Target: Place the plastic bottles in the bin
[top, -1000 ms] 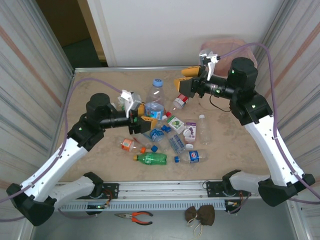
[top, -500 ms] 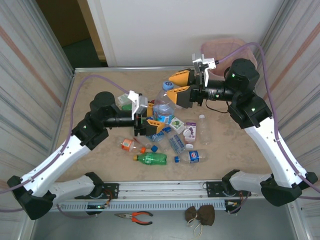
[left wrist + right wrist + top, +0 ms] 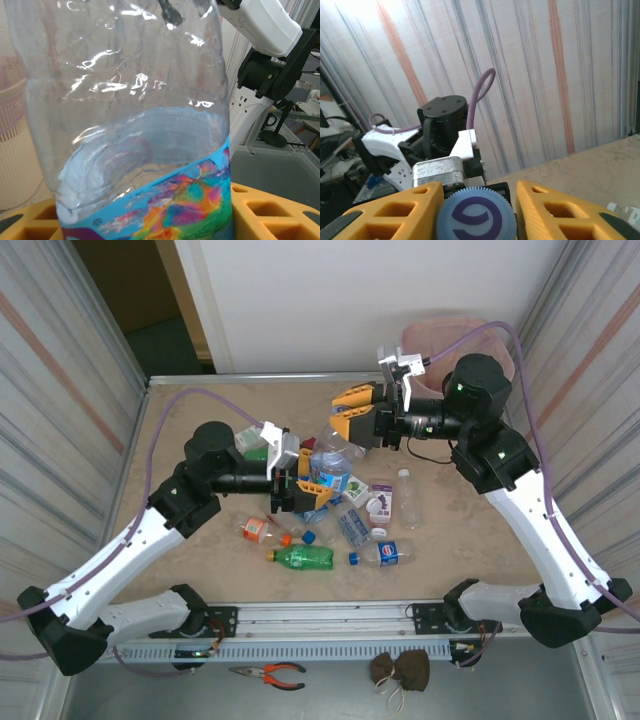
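Both arms have converged: left gripper [image 3: 305, 483] clamps the clear, blue-labelled plastic bottle [image 3: 330, 468] upright in mid-air, right gripper [image 3: 345, 412] spreads its fingers beside the blue cap [image 3: 476, 215], which it should pinch squarely before the handover toward the pale pink mesh bin [image 3: 440, 332].

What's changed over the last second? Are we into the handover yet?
The left gripper, shut on the large clear bottle, carried it rightward. The right gripper swung left to meet it and now straddles its blue cap; whether it has clamped is unclear. The loose bottles and the bin stayed put.
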Controlling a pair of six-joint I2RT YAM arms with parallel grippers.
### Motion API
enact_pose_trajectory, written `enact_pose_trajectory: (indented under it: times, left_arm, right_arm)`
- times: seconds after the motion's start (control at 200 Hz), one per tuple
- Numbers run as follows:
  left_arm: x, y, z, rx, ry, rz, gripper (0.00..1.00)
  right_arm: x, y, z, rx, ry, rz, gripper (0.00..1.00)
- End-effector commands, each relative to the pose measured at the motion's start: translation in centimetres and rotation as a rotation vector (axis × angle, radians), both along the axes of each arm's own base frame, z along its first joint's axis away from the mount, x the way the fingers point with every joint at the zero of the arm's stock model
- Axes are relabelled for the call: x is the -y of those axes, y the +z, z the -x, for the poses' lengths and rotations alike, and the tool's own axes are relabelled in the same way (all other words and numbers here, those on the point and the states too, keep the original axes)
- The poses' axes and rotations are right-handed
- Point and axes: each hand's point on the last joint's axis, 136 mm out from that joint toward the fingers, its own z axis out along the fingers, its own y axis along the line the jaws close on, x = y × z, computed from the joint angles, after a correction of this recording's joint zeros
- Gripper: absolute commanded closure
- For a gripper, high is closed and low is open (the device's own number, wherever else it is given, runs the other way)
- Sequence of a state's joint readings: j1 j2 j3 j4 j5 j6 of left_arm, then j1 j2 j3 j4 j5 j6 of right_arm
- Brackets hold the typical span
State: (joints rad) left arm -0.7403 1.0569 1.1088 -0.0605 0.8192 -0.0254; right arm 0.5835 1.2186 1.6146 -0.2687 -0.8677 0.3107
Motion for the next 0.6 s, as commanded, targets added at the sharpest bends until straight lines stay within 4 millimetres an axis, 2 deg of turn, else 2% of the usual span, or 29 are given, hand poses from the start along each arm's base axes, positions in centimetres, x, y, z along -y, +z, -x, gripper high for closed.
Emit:
enact_pose_trajectory:
  times: [0.0,0.195,0.361,0.486,0.596]
  left_arm:
    - [-0.2,2.4,0.8,0.075,-0.026,0.054,0.46]
    - [-0.2,2.5,0.6,0.075,-0.016,0.057,0.43]
    - [-0.6,2.3,0.3,0.079,0.031,0.071,0.31]
    - [-1.4,1.9,0.0,0.083,0.098,0.068,0.26]
    - [-2.4,1.3,-0.4,0.084,0.168,0.058,0.23]
  right_arm:
    - [0.3,1.3,1.0,0.022,0.017,-0.02,0.61]
    - [0.5,1.7,1.3,0.029,0.017,-0.026,0.69]
    - [1.0,1.7,0.5,0.039,-0.058,-0.001,0.7]
    - [2.2,2.1,-1.2,0.038,-0.158,0.005,0.7]
    - [4.3,2.2,-4.0,0.022,-0.293,0.024,0.7]
